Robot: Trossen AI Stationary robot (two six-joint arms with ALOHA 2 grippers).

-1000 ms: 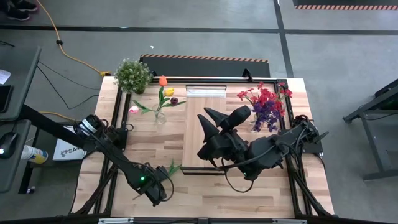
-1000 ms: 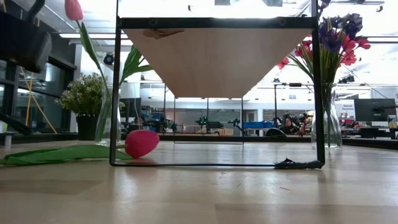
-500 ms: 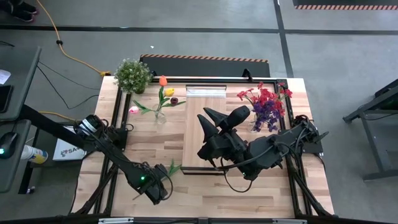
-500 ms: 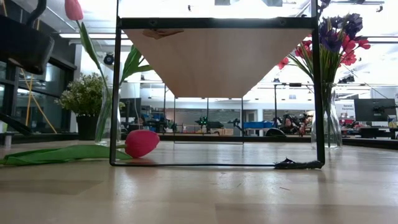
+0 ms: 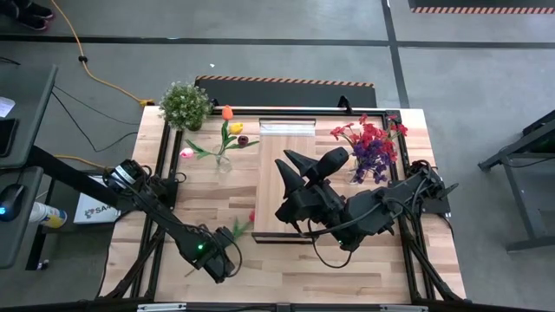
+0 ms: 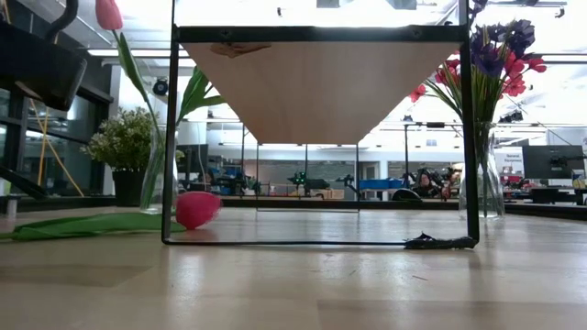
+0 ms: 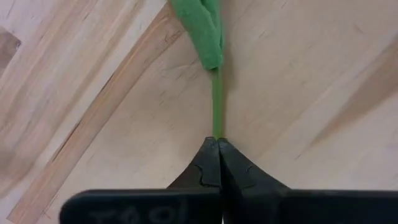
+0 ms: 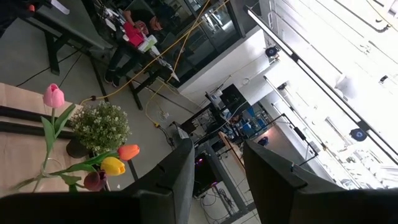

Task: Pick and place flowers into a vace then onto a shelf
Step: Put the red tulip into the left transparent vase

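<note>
The left gripper [image 5: 227,260] sat low over the near-left part of the table [image 5: 295,269], its fingers [image 7: 208,163] pinched together on the thin green stem of a loose flower [image 7: 214,74]. In the high view that flower ran from the gripper up toward the shelf [image 5: 286,173], with green leaves near the middle and a reddish head [image 5: 252,216] just beside the shelf's near-left corner. The low view showed the same pink-red head [image 6: 197,209] close to the table surface by the black frame leg, with a long green leaf [image 6: 87,225] lying flat on the wood.

The right gripper [image 5: 290,169] waited above the shelf, raised and pointing toward the far side; its fingers [image 8: 177,177] stood apart with nothing between them.

A glass vase [image 5: 224,162] on the left of the shelf held pink, orange, yellow and dark maroon flowers [image 5: 229,121]. A second vase [image 5: 358,173] to the right of the shelf held a red and purple bunch [image 5: 371,143]. A pale-green potted plant [image 5: 185,104] stood at the far-left corner of the table.
</note>
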